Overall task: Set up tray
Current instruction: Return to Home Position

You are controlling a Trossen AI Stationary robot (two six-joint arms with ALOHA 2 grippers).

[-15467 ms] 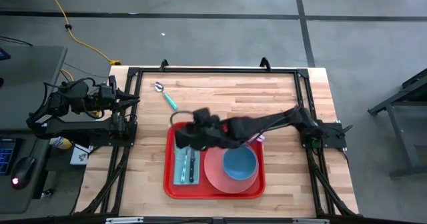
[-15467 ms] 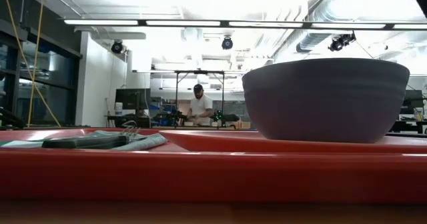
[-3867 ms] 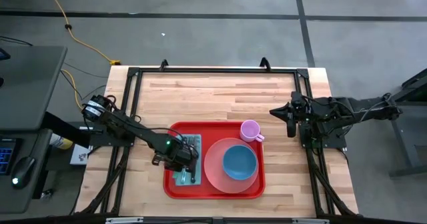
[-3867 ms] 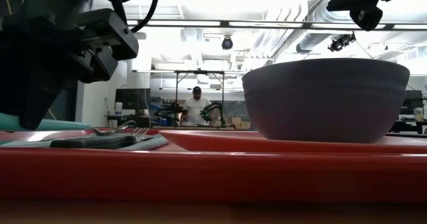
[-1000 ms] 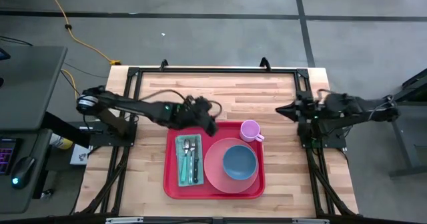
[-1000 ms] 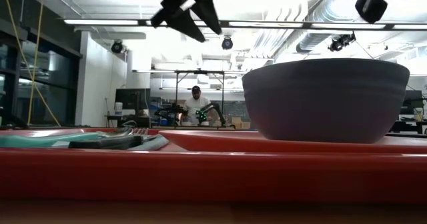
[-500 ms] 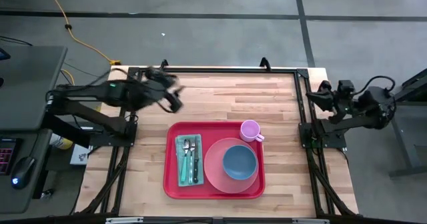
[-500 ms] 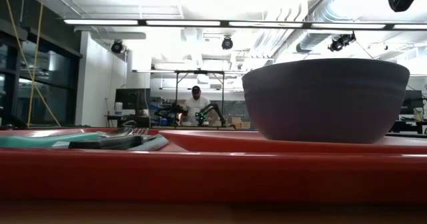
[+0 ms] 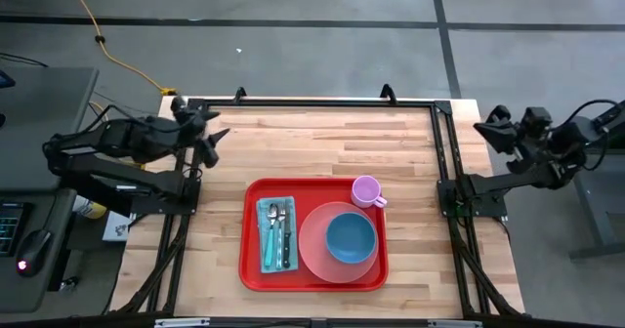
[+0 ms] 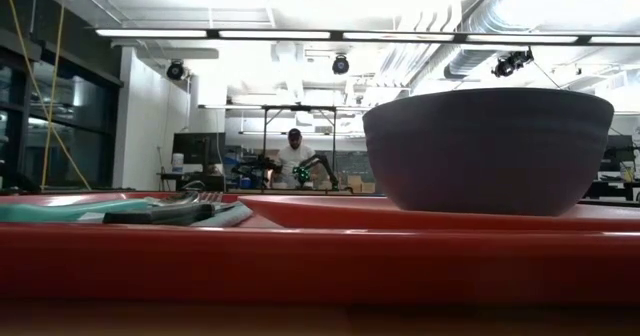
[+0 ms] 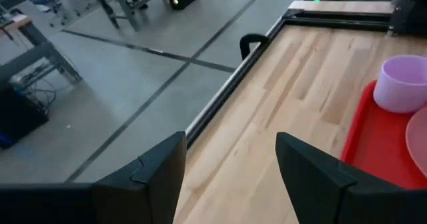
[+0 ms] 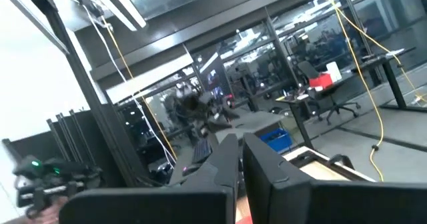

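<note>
Tray [image 9: 264, 281] of red plastic, set on the wooden surface [image 9: 322, 138] midway between its left and right edges and close to the edge where the low camera stands. Within the raised rim:

- A blue napkin [image 9: 261, 211] runs along the tray's left side and carries three pieces of cutlery [image 9: 278, 232] laid side by side.
- A round pink plate [image 9: 311, 250] fills the right part, with a blue bowl [image 9: 350, 238] seated on it.
- A lilac cup [image 9: 366, 189] stands in the tray's far right corner, just beside the plate.

Left arm [image 9: 186, 133] hangs over the far left corner of the surface. The left wrist view shows its jaws spread wide with nothing between them. Right arm [image 9: 518, 133] sits beyond the right edge, clear of the surface, its jaws drawn almost together and empty.

Judged from this layout, the setting itself appears complete, since every item lies inside the rim and neither arm holds anything. What seems left is only for both arms to settle into their rest poses.
</note>
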